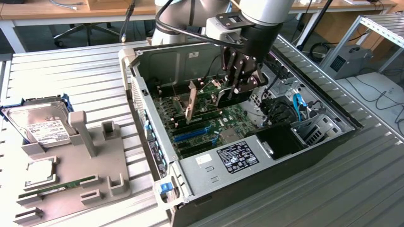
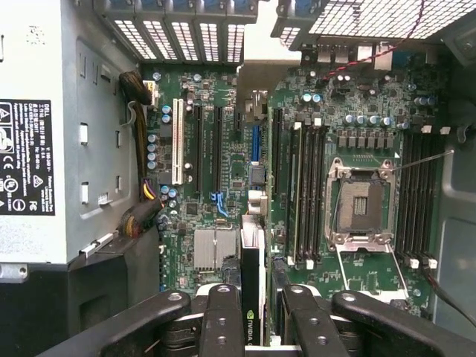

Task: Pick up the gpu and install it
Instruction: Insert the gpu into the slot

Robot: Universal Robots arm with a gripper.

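Working inside the open PC case (image 1: 208,163), lying on its side on the slatted metal table (image 1: 69,71), motherboard (image 2: 223,186) facing up. Arm is reaching down into the case from the far side.

Gripper (image 1: 243,85) sits over the middle of the board, closed on the gpu (image 2: 253,297). In the wrist view the card stands on edge between the two fingers (image 2: 223,320), thin black slab with a green logo on the near edge, pointing down toward the expansion slots (image 2: 212,152). Cannot tell whether the edge connector touches a slot yet; looks just above or barely at it.

In the exterior view, the grey parts tray (image 1: 69,175) lies to the left of the case, well apart. It holds the silver hard drive (image 1: 41,124), a CPU (image 1: 39,172) and a green memory stick (image 1: 60,186).

Handling call on the gpu: light, stiff, flat. Not slippery on the shroud, but fragile: exposed board, fan, contact fingers along the lower edge. Grip belongs where it is now, across the two flat faces near the top edge, clear of fan and connector. Held this narrow, the card can pivot in the pads, so a tilt relative to the slot is the main risk. The bracket end also needs to line up with the rear openings (image 2: 178,33) of the case.

Empty CPU socket (image 2: 362,204) and RAM slots (image 2: 309,193) sit beside the card's path; stay clear of them.
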